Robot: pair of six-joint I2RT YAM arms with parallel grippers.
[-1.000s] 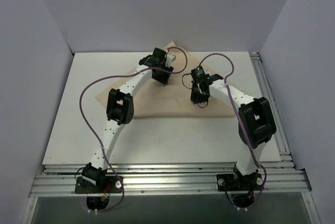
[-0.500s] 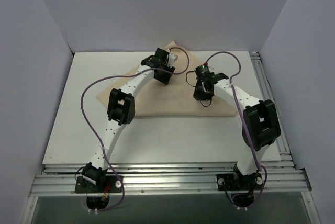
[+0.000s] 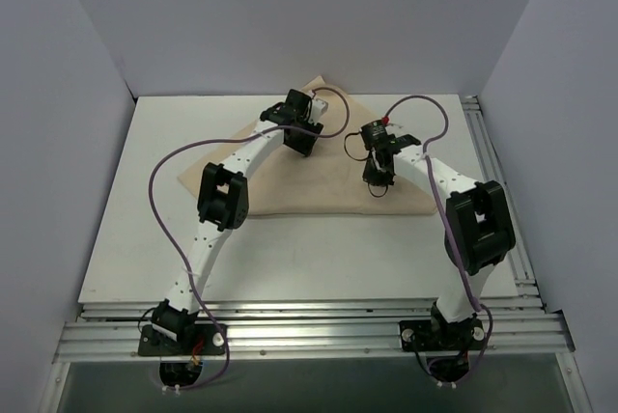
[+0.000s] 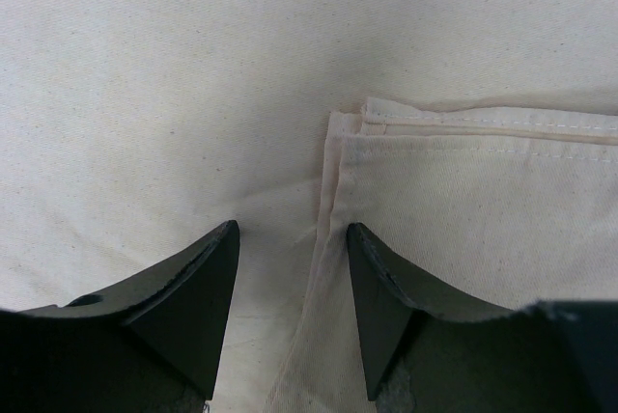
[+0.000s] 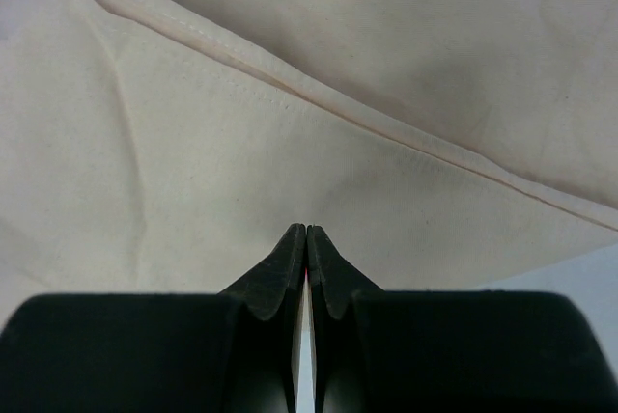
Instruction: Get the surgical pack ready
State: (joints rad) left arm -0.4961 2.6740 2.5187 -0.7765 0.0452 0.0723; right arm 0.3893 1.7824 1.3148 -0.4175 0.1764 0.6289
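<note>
The surgical pack shows only as a large tan-beige cloth point(image 3: 319, 191), folded flat on the white table. My left gripper point(image 3: 300, 142) hovers over the cloth's far part. In the left wrist view it point(image 4: 290, 239) is open, straddling the edge of a folded, stitched flap point(image 4: 483, 191) without gripping it. My right gripper point(image 3: 379, 179) is over the cloth's right part. The right wrist view has its tips point(image 5: 306, 231) shut together with nothing between them, just above the cloth point(image 5: 193, 162) near a hemmed fold line point(image 5: 338, 114).
The white table point(image 3: 126, 239) surrounds the cloth, with grey walls at the left, back and right. Metal rails point(image 3: 502, 172) run along the right and near edges. Purple cables loop above both arms.
The right arm has moved only a little and its gripper has shifted slightly right over the cloth. The left arm has stayed still.
</note>
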